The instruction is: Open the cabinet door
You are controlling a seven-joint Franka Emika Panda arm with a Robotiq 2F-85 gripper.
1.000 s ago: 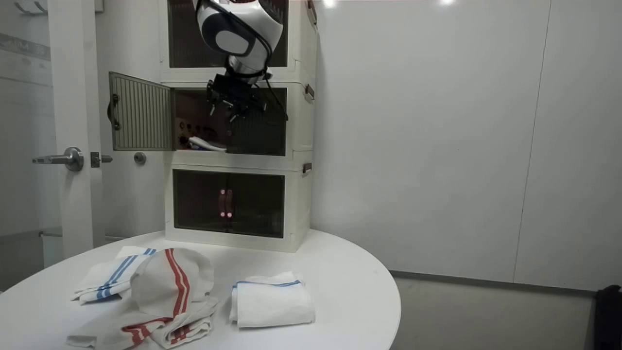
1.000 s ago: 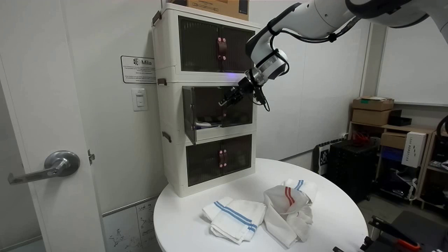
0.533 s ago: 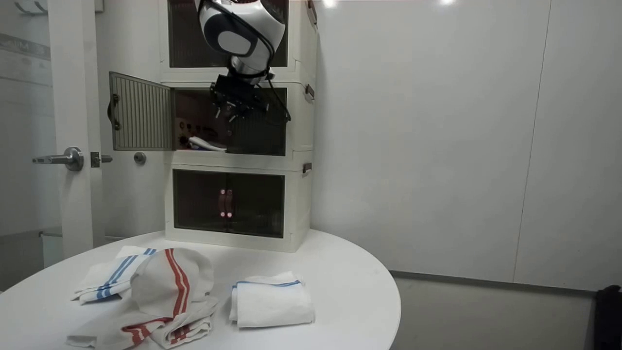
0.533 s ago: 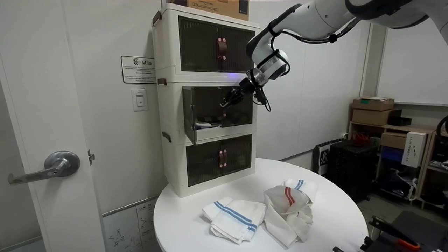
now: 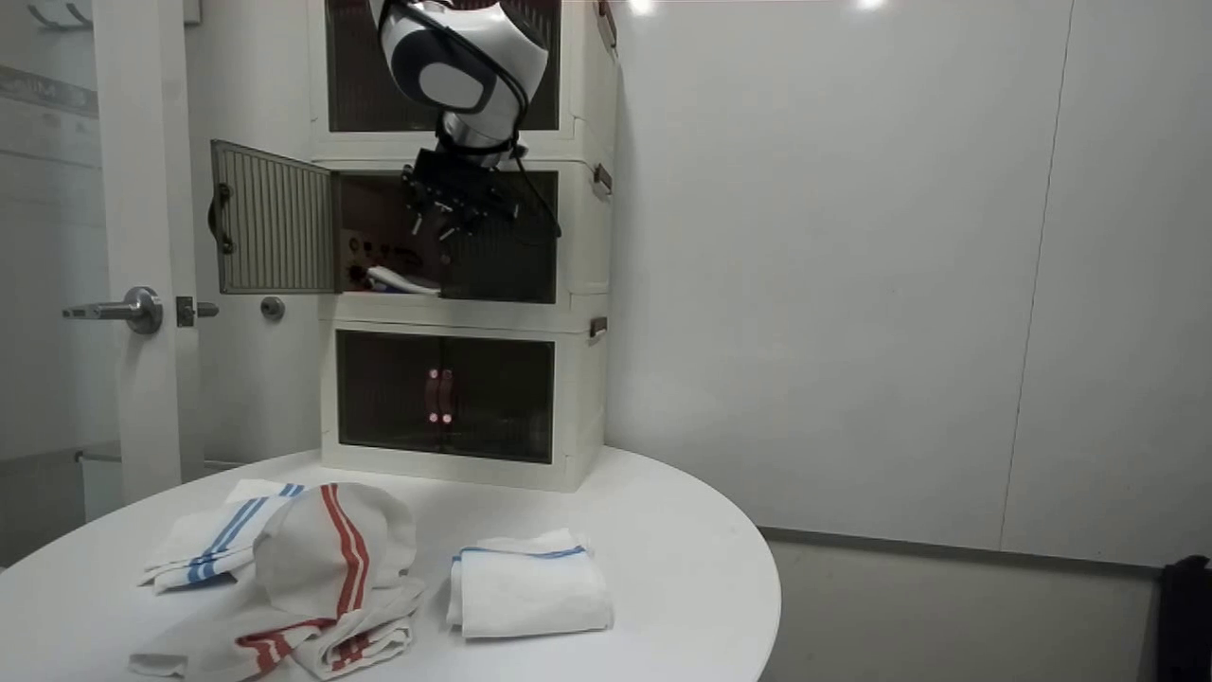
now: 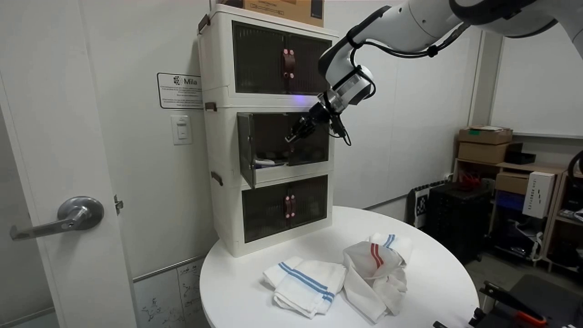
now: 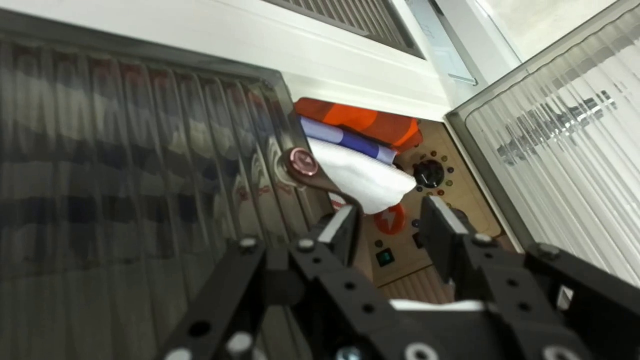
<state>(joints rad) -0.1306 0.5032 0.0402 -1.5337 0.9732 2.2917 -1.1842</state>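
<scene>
Standing on the round table (image 5: pixel 682 530), the cabinet (image 6: pixel 225 141) shows you three stacked white boxes (image 6: pixel 226 214) with dark ribbed doors (image 6: pixel 265 210), one middle door (image 5: pixel 275 220) swung outward; your hand (image 7: pixel 392 214), before the middle box, has its fingers (image 7: pixel 447 215) apart, gripping nothing.

Muted light, glare spots high on wall (image 5: pixel 833 284), fingers (image 7: pixel 441 227) slightly blurred

Cloths (image 5: pixel 554 601) on a round, white worktop (image 5: pixel 701 568)
A red-striped cloth (image 5: pixel 308 564) lies rumpled between two folded, blue-striped cloths (image 5: pixel 222 540). In both exterior views a lever handle (image 5: pixel 142 311) juts from the room door (image 5: pixel 147 218). In an exterior view, a sign (image 6: pixel 180 91) is fixed above a light switch (image 6: pixel 182 130), and stacked cardboard boxes (image 6: pixel 483 152) sit on a shelf (image 6: pixel 542 166) near a black case (image 6: pixel 455 214).
</scene>
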